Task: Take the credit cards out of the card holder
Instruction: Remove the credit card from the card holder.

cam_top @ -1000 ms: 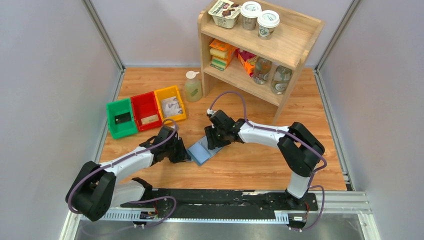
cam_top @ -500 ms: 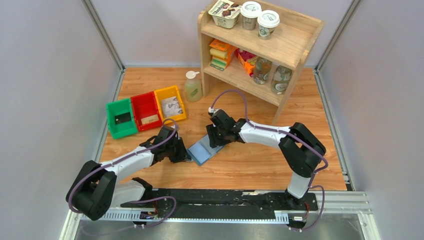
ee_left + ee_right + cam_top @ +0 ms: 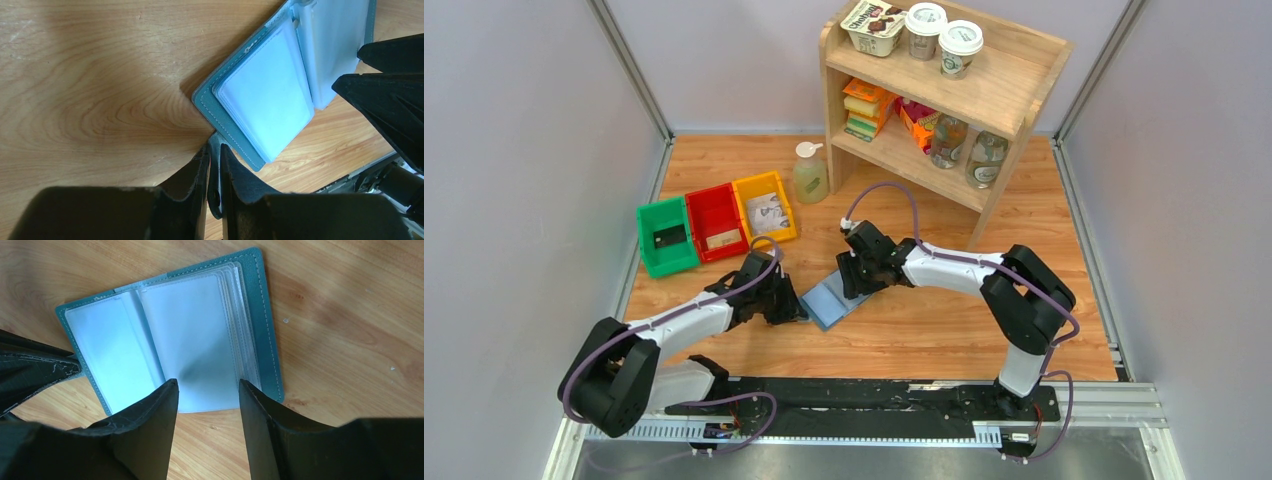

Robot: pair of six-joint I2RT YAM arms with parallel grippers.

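The card holder (image 3: 829, 297) lies open on the wooden table, blue-grey with pale clear pockets, and no card shows in the pockets I can see. My left gripper (image 3: 792, 308) is shut on the holder's small strap (image 3: 214, 165) at its near left edge. The holder's left half (image 3: 265, 95) lies just beyond the left gripper (image 3: 214, 147). My right gripper (image 3: 852, 281) is open over the holder's far right edge, its tips (image 3: 207, 382) above the pocket page (image 3: 190, 335). Cards lie in the bins: a dark one (image 3: 668, 237), a tan one (image 3: 722, 239) and a grey-white patterned one (image 3: 767, 211).
Green (image 3: 646, 262), red (image 3: 704, 200) and yellow (image 3: 759, 183) bins stand in a row at the left. A small bottle (image 3: 810, 173) and a wooden shelf unit (image 3: 999, 100) with tubs, boxes and jars stand behind. Walls close in both sides.
The right wrist has shifted very slightly. The left gripper and the holder have stayed where they were.
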